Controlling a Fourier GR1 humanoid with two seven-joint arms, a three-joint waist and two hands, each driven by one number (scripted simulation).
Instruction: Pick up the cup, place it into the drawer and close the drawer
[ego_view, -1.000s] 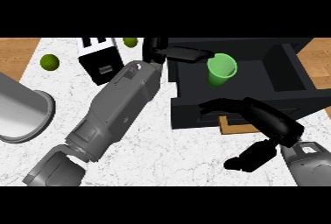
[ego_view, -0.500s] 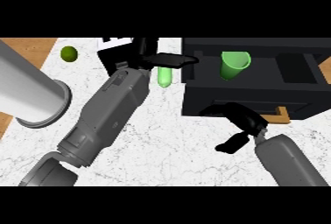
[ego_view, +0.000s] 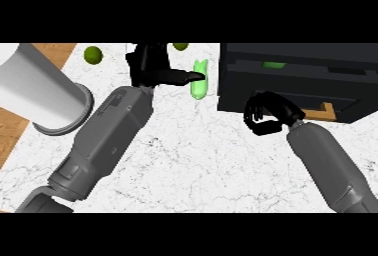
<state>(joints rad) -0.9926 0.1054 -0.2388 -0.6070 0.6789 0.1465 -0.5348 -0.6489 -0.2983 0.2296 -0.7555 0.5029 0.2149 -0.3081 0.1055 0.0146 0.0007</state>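
Green cup (ego_view: 275, 65): only a sliver shows through a narrow gap in the black drawer (ego_view: 310, 87), upper right.

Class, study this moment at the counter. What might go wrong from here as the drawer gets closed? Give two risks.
1. A bit of green shows in the narrow gap of the drawer; if it stands above the rim, closing may jam on it.
2. The left hand is close to a light green object beside the drawer; a small sweep might knock it.
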